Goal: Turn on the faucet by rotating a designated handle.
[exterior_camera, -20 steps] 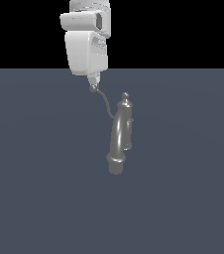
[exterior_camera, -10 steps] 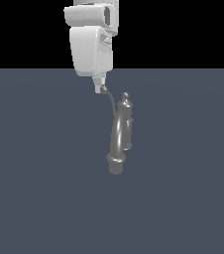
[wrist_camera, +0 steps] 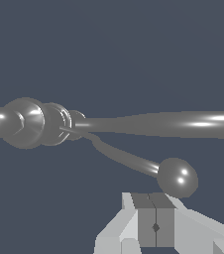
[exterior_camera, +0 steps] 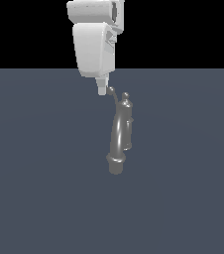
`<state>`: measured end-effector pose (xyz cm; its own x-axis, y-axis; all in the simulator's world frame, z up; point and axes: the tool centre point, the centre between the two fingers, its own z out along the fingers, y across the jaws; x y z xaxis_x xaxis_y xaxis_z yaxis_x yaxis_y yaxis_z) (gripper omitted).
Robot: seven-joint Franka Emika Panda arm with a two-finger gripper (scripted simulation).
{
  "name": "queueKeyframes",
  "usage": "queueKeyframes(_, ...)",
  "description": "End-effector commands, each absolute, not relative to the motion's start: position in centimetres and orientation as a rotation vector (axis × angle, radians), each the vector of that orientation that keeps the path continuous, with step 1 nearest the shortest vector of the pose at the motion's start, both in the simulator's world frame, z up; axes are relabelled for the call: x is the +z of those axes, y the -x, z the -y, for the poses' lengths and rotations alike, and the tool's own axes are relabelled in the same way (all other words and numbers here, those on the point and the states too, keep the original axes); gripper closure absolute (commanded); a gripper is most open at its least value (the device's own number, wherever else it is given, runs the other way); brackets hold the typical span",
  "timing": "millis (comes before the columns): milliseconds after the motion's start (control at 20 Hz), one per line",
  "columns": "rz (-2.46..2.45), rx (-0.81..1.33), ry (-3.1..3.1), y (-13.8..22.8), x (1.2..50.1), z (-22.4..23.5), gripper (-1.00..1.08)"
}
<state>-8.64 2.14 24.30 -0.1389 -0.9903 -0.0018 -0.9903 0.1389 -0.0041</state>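
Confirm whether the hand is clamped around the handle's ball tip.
No. In the wrist view the hand has its fingers pressed together, and the handle's ball tip sits just beyond them, not between them.

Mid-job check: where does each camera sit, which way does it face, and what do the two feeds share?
Exterior view: off the arm, raised, looking down on the faucet; the white arm and gripper hang in from the top.
Wrist view: on the wrist, looking past the shut fingertips at the handle just beyond them.
Shared: faucet, handle, gripper.

Arm hung vertical from 12 o'clock, gripper (wrist_camera: 155, 218) pointed down, jaws pressed together (no gap), nothing held.
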Motion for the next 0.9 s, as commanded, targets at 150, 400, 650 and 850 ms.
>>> queueKeyframes(150,-2.384,-0.002,2.043,9.2,24.3,1.5,1.08)
queueKeyframes(400,-2.386,-0.001,2.041,9.7,24.3,4.4,1.08)
queueKeyframes(650,-2.389,0.000,2.040,10.2,24.3,7.4,1.08)
queueKeyframes(850,-2.358,-0.003,2.073,9.6,24.3,6.4,1.08)
